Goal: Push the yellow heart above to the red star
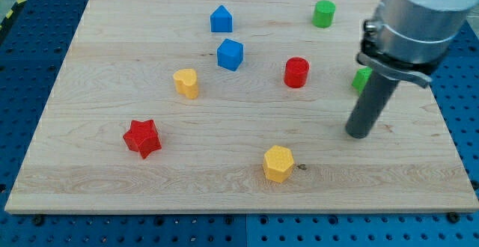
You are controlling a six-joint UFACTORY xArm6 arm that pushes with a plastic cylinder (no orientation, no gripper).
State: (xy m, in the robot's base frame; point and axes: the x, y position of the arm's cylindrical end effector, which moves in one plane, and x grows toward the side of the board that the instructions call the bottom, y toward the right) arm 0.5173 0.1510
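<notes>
Yellow plastic, heart-shaped, the task block (185, 82) is sitting on the pale wooden board (97, 180), up and to the view's right of the red star block (142, 138), the landmark for this report. The 2 are lying near each other but clearly apart.

My tip (358, 133) is resting far to the view's right of the red star, roughly level with it, touching no block. It has no jaws to open or close and is carrying nothing; it is simply a bare rod end.

Judgement: the approach step is in hand, and no push on the heart is underway. The heart is already sitting higher than the star but offset to the right. The next move is calling for the tip to travel across the board, settle on the heart's right side, then nudge it leftward until it is standing directly above the star.

Other items, relative to the star: a yellow hexagonal block (278, 162) right and slightly lower; a red cylinder (296, 72), 2 blue blocks (230, 54) (221, 19) and a green cylinder (324, 13) up and right.

Obscured: a second green block (361, 78) is mostly hiding behind the rod, its shape unreadable. The arm's upper housing is being cut off by the frame.
</notes>
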